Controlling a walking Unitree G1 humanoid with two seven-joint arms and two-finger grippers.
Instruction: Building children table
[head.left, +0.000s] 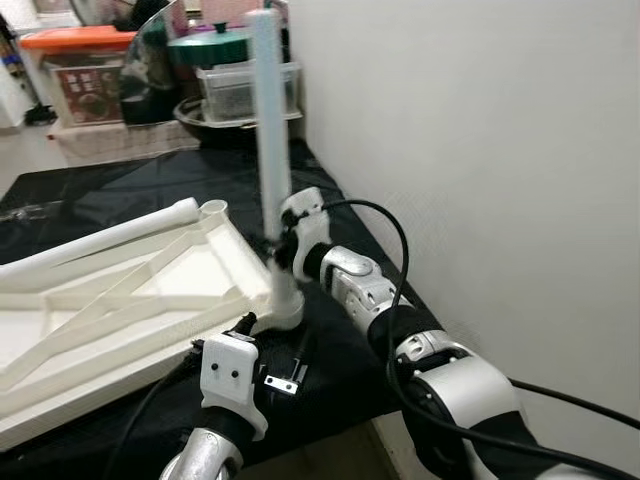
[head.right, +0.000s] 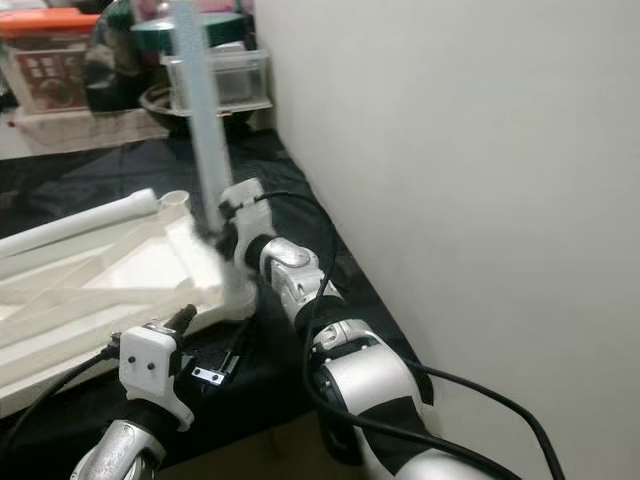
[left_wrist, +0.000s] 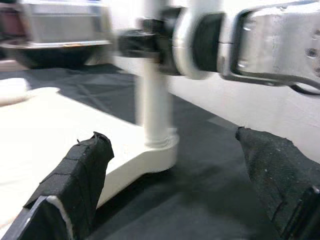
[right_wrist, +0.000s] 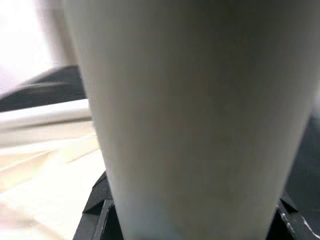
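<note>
Upturned white table panel (head.left: 110, 300) lies flat on the black-draped tabletop (head.left: 340, 370), ribs up, at 9 o'clock in the head view. One white leg (head.left: 270, 150) stands upright in the corner socket (head.left: 285, 312) at the panel's near right corner, long axis vertical. A second leg (head.left: 100, 240) lies flat along the far edge, beside an empty socket (head.left: 213, 209) at the far corner. Right tool (head.left: 276, 250) pinches the standing leg low on its shaft, just above the socket, reaching in from 3 o'clock. Left tool (left_wrist: 175, 200) hovers near the same corner from 6 o'clock, fingers (left_wrist: 75, 180) spread wide, touching nothing; socket lies dead ahead between them. Judgement: right arm owns the leg; seating turns on keeping the shaft plumb over the socket.
</note>
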